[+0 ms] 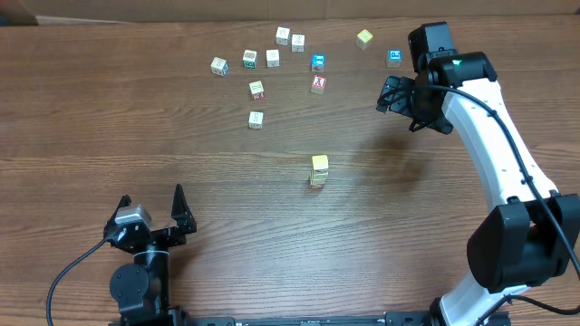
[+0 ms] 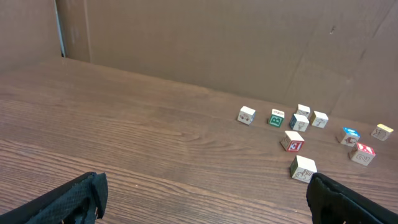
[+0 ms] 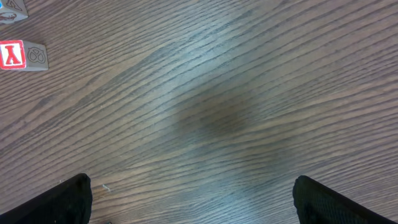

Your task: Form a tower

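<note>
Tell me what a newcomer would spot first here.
A small tower with a yellow top stands alone in the middle of the table. Beyond it, loose cubes lie scattered along the far side. The white right arm stretches out near them, its fingers open above bare wood.

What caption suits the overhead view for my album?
Short cube tower stands alone, loose cubes beyond, left gripper and right gripper open.
</note>
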`<control>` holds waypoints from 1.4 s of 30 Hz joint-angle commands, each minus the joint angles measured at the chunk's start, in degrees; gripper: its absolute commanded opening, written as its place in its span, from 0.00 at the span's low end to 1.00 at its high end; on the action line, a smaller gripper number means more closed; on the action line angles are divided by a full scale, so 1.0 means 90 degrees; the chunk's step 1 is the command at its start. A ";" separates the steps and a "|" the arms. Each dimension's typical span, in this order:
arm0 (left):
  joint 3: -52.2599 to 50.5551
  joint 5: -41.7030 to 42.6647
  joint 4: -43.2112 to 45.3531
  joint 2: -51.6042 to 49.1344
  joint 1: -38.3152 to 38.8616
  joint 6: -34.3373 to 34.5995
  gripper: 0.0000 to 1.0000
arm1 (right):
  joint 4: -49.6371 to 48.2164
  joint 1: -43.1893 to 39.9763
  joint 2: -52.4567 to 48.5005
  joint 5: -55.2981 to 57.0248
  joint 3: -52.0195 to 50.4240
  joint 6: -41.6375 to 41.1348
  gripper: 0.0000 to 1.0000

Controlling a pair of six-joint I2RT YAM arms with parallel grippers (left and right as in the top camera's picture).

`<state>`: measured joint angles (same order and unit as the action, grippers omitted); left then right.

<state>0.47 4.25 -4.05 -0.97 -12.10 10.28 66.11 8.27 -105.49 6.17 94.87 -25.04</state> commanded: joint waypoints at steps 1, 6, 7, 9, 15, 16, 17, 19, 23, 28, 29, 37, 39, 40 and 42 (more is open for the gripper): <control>-0.0022 -0.0044 -0.0019 0.0080 0.0024 -0.0143 1.00 | 0.0010 0.0000 -0.0007 0.0027 0.0131 0.0000 1.00; -0.0022 -0.0044 -0.0019 0.0080 0.0024 -0.0143 1.00 | -0.0214 -0.0036 0.0049 0.0226 0.0112 0.0012 1.00; -0.0022 -0.0044 -0.0019 0.0080 0.0024 -0.0143 0.99 | -0.0321 -0.0036 0.0078 0.0240 0.0080 0.0109 1.00; -0.0022 -0.0044 -0.0019 0.0080 0.0024 -0.0143 1.00 | -0.0702 -0.0034 0.0194 0.0211 -0.0097 0.0401 1.00; -0.0022 -0.0044 -0.0019 0.0080 0.0024 -0.0143 1.00 | -0.1974 -0.0034 0.1061 0.0143 -0.1418 0.0843 1.00; -0.0022 -0.0044 -0.0019 0.0080 0.0024 -0.0143 1.00 | -0.2195 -0.0044 0.1239 0.0143 -0.1739 0.0843 1.00; -0.0022 -0.0044 -0.0019 0.0080 0.0024 -0.0143 1.00 | -0.2484 -0.0056 0.1457 0.0143 -0.2149 0.0843 1.00; -0.0022 -0.0044 -0.0019 0.0080 0.0024 -0.0143 0.99 | -0.3050 -0.0090 0.1851 0.0143 -0.2951 0.0843 1.00; -0.0022 -0.0044 -0.0019 0.0080 0.0024 -0.0143 0.99 | -0.4243 -0.0158 0.2618 0.0143 -0.4541 0.0843 1.00; -0.0022 -0.0044 -0.0019 0.0080 0.0024 -0.0143 1.00 | -0.5695 -0.0291 0.3514 0.0092 -0.6261 0.0845 1.00; -0.0022 -0.0044 -0.0019 0.0080 0.0024 -0.0143 1.00 | -0.5884 -0.0330 0.3667 0.0015 -0.6569 0.0869 1.00; -0.0022 -0.0044 -0.0019 0.0080 0.0024 -0.0143 0.99 | -0.6798 -0.0784 0.4520 -0.0483 -0.8240 0.1022 1.00; -0.0022 -0.0044 -0.0019 0.0080 0.0024 -0.0143 1.00 | -0.6812 -0.0901 0.4702 -0.0486 -0.8417 0.1183 1.00; -0.0022 -0.0044 -0.0019 0.0080 0.0024 -0.0143 0.99 | -0.6819 -0.0954 0.4789 -0.0491 -0.8522 0.1294 1.00; -0.0022 -0.0044 -0.0019 0.0080 0.0024 -0.0143 0.99 | -0.6856 -0.1044 0.4942 -0.0486 -0.8731 0.1345 1.00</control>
<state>0.47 4.05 -4.08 -0.95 -12.10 10.28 5.28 0.21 -63.70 2.52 18.81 -15.14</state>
